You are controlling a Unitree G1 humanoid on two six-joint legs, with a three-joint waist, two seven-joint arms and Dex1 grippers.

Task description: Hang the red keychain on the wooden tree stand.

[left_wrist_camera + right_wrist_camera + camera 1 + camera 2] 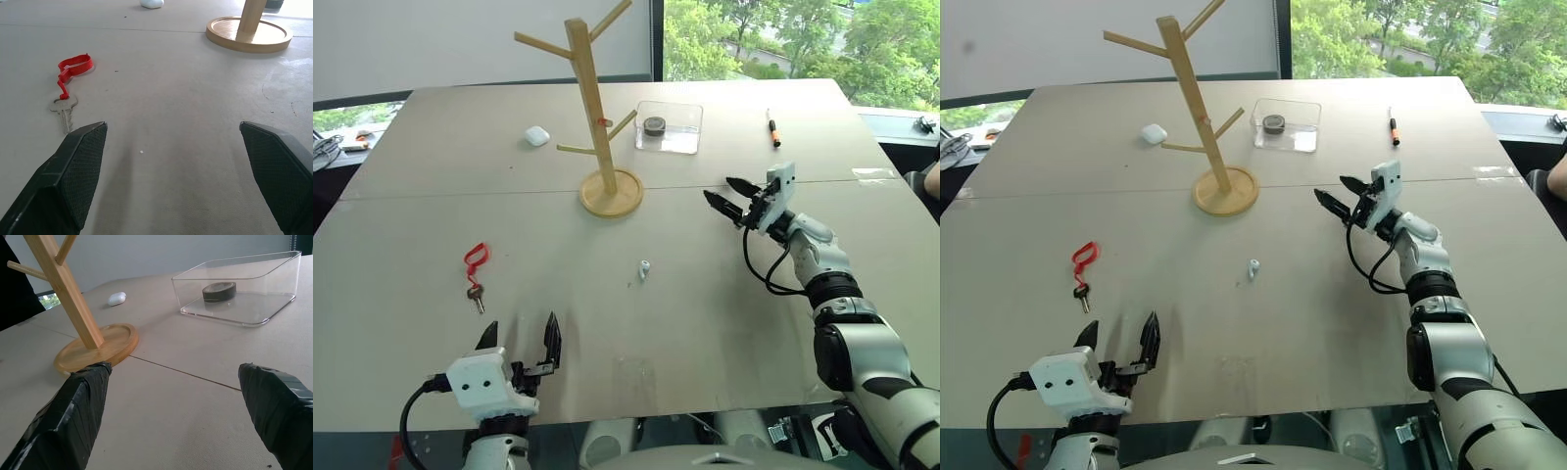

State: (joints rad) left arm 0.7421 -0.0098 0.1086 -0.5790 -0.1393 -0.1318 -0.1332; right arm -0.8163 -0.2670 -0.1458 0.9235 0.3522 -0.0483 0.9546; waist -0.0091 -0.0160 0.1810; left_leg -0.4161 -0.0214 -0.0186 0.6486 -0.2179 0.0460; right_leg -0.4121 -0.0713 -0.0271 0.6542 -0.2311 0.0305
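I note a matt worktop point(705, 323), pale smooth wooden tree stand point(592, 108), clear glossy plastic tray point(671, 142), metal key on the red keychain point(476, 269).

Red keychain point(476, 259), silver key; light-wood tree stand point(595, 117); orange-black pen point(772, 128); beige table point(705, 294).

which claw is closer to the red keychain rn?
Left. The left claw is open just short of the red keychain on the table; the right claw, also open, is far across, beside the wooden tree stand.

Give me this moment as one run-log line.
stage: pre-grasp | red keychain: flat on table, untouched | left gripper: open, just short of it | right gripper: open, empty, near wooden tree stand | pegs: nothing hung
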